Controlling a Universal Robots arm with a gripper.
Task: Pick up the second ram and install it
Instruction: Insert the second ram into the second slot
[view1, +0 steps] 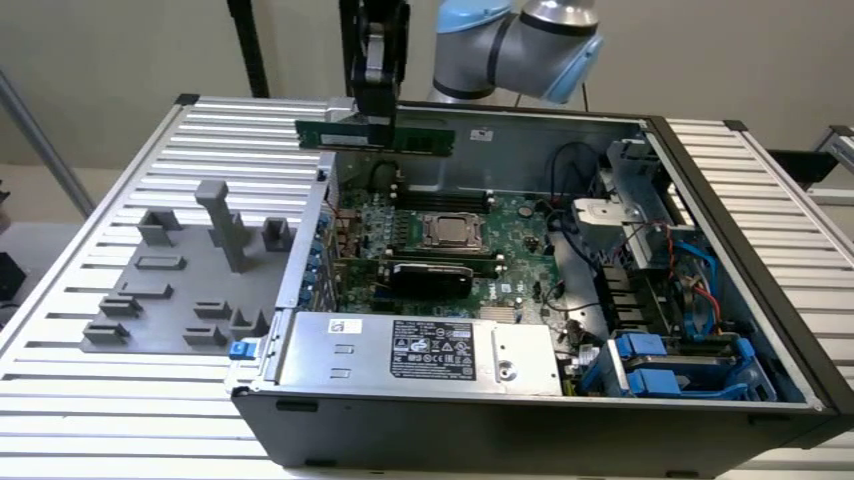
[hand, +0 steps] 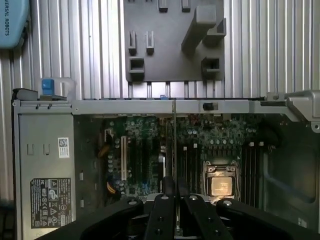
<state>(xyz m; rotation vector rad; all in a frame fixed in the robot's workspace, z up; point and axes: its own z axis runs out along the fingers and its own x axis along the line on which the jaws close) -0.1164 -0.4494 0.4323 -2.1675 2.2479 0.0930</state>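
My gripper (view1: 375, 118) hangs above the far left corner of the open computer case (view1: 534, 400), shut on the second ram (view1: 375, 135). The ram is a narrow green stick held level in the air, well above the motherboard (view1: 441, 255). In the wrist view I see the ram (hand: 173, 150) edge-on as a thin line between my black fingers (hand: 161, 210). Under it lie the motherboard's black slots (hand: 187, 165) and the processor socket (hand: 220, 182).
A grey fixture block (view1: 187, 285) with posts and pockets sits on the ribbed table at the exterior view's left of the case. A power supply (view1: 414, 350) fills the case's near side. Cables and blue drive bays (view1: 667, 365) crowd the exterior view's right.
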